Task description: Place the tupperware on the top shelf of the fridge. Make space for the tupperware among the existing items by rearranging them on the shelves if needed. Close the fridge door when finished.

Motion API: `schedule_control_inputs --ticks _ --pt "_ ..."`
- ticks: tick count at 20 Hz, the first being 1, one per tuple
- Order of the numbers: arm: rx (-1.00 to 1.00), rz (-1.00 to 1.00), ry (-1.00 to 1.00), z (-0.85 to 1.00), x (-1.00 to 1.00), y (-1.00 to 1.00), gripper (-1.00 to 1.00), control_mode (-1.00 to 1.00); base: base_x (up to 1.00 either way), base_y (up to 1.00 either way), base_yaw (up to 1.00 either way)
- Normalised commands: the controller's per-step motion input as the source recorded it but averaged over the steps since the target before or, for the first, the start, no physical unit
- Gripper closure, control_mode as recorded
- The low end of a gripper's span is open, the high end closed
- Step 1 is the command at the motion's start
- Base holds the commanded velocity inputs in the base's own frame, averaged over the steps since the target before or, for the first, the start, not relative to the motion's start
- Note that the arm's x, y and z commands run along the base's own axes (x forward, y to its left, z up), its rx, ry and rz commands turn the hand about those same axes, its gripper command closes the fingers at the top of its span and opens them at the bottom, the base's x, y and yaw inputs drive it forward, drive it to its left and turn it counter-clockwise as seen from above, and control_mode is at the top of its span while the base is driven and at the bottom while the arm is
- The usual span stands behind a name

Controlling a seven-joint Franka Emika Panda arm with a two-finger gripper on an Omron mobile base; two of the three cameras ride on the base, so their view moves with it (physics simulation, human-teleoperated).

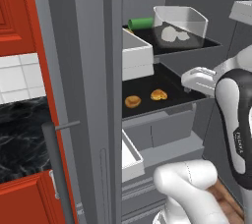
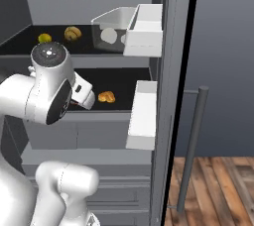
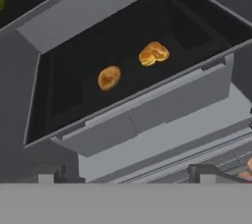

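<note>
Left base view is showing the tupperware (image 1: 179,26) sitting on the top shelf (image 1: 211,45) of the fridge (image 1: 93,70), toward its right front corner. A pale lump (image 1: 170,34) is showing through the tub's side, and I cannot tell if it is inside or behind. A green cylinder (image 1: 141,23) is lying on its side just beside the tub, near the left back corner. The tub's long side is running along the shelf, left to right.

The gripper (image 3: 129,181) is hanging in front of the lower shelf (image 3: 64,90), so the tub is up above it and farther back. The 2 fingertips (image 3: 47,173) are standing wide apart and holding nothing.

2 small pastries (image 3: 109,77) are lying near the middle of the lower shelf, close but not touching. In the right base view, 2 more small lumps (image 2: 72,33) are sitting near the left back of the top shelf.

Both doors are standing open, with white door bins (image 2: 144,116) hanging on them. I am guessing the tub is already in place, so the next job is backing the arm out and swinging the doors shut. The arm must clear the shelf edge first.
</note>
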Motion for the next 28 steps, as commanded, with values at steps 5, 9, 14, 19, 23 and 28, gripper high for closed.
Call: schedule_control_inputs --ticks 5,9,14,19,23,28 --pt "-0.18 0.03 0.00 -0.23 -0.04 0.00 -1.00 -1.00 0.00 0.00 0.00" --pt "0.00 0.00 0.00 -0.06 0.03 -0.01 -1.00 -1.00 0.00 0.00 0.00" --pt "0.00 0.00 0.00 0.00 0.01 0.00 -1.00 1.00 -0.28 0.02 0.13" --pt "0.00 0.00 0.00 0.00 0.00 0.00 -1.00 1.00 -0.80 0.00 0.27" --pt "0.00 0.00 0.00 0.00 0.00 0.00 -1.00 1.00 -0.62 0.01 0.10" --pt "0.00 0.00 0.00 0.00 0.00 0.00 -1.00 1.00 -0.04 0.02 0.00"
